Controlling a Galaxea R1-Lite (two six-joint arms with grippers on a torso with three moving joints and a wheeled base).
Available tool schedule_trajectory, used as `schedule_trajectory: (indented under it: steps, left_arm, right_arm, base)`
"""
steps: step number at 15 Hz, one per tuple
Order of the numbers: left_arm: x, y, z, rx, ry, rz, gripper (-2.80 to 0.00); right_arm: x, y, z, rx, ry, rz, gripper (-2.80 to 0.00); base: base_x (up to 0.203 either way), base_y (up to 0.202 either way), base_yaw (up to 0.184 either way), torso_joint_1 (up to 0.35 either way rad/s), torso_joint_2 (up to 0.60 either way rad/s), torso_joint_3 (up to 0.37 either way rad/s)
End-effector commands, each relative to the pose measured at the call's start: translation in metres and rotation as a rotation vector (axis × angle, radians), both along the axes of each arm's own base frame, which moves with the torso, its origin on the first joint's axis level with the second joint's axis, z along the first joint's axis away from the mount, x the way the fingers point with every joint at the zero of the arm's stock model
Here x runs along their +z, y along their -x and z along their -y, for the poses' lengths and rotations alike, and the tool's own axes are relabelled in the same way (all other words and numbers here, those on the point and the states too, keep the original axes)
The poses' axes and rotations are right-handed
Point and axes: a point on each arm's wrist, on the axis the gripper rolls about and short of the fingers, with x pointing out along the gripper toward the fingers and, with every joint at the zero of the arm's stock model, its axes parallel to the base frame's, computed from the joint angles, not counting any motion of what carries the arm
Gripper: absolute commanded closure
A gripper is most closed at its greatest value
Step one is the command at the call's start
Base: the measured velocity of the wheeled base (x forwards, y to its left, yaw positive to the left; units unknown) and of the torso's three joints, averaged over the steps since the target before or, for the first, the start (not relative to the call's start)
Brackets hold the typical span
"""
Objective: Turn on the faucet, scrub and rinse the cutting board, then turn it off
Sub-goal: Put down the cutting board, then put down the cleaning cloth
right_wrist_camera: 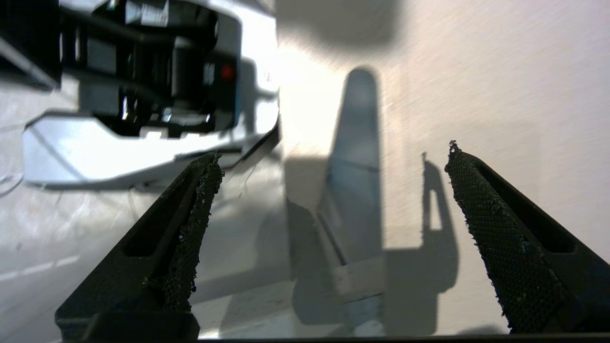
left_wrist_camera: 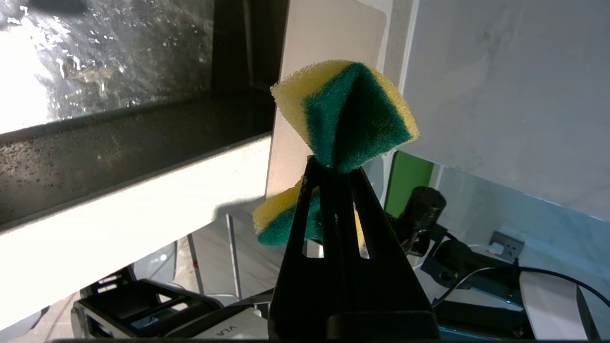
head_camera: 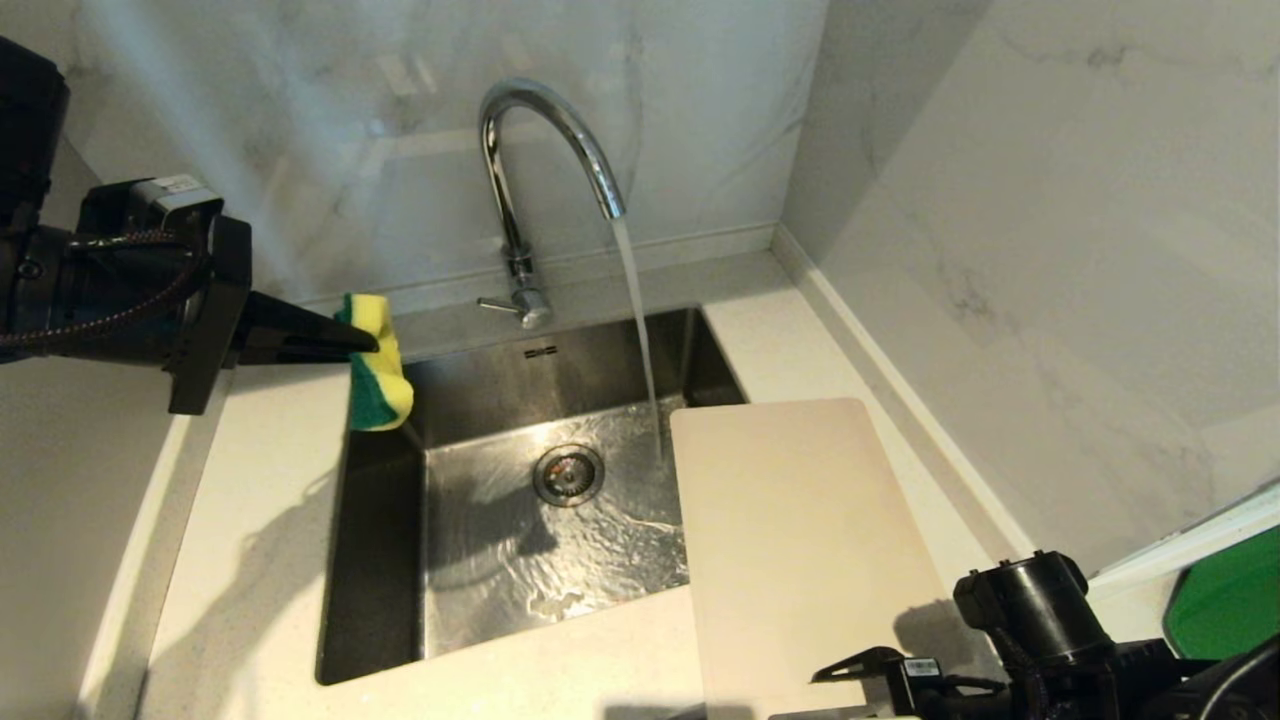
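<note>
Water runs from the faucet [head_camera: 545,160]; the left tool [head_camera: 355,340], at nine o'clock of the sink [head_camera: 380,560], clenches the sponge [head_camera: 378,375] ready for scrubbing; the right tool [right_wrist_camera: 329,238] gapes empty over the cutting board [head_camera: 800,540] at four o'clock, likely to grasp it.

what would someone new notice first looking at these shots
Most likely the stream of water pouring from the faucet into the steel sink, rippling around the drain. Next, the bright green-and-yellow sponge pinched in the left gripper above the sink's left rim. The cutting board lies dry-looking on the counter right of the sink, with the right gripper open near it.
</note>
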Motion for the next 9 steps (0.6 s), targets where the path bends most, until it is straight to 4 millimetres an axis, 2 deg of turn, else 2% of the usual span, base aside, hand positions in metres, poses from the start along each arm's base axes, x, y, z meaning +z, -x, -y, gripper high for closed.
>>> schedule_trajectory:
  steps: [1, 2, 5, 9]
  left_arm:
    - [0.003, 0.007, -0.002, 0.002, 0.003, 0.000, 0.00]
    - [0.004, 0.010, -0.003, 0.003, 0.002, -0.003, 0.00]
    - [0.005, 0.016, -0.005, 0.007, -0.006, -0.021, 0.00]
    - [0.001, 0.020, -0.007, 0.024, -0.030, -0.059, 0.00]
  right_arm:
    - [0.018, -0.002, 0.003, 0.023, -0.077, 0.073, -2.80]
    - [0.025, -0.005, 0.003, 0.026, -0.101, 0.106, 0.00]
    - [0.054, -0.009, 0.012, -0.041, -0.153, 0.209, 0.00]
    - [0.096, 0.004, 0.024, -0.203, -0.292, 0.269, 0.00]
  base:
    - [0.000, 0.000, 0.000, 0.000, 0.00, 0.000]
    - [0.000, 0.000, 0.000, 0.000, 0.00, 0.000]
    - [0.000, 0.000, 0.000, 0.000, 0.00, 0.000]
    - [0.000, 0.000, 0.000, 0.000, 0.00, 0.000]
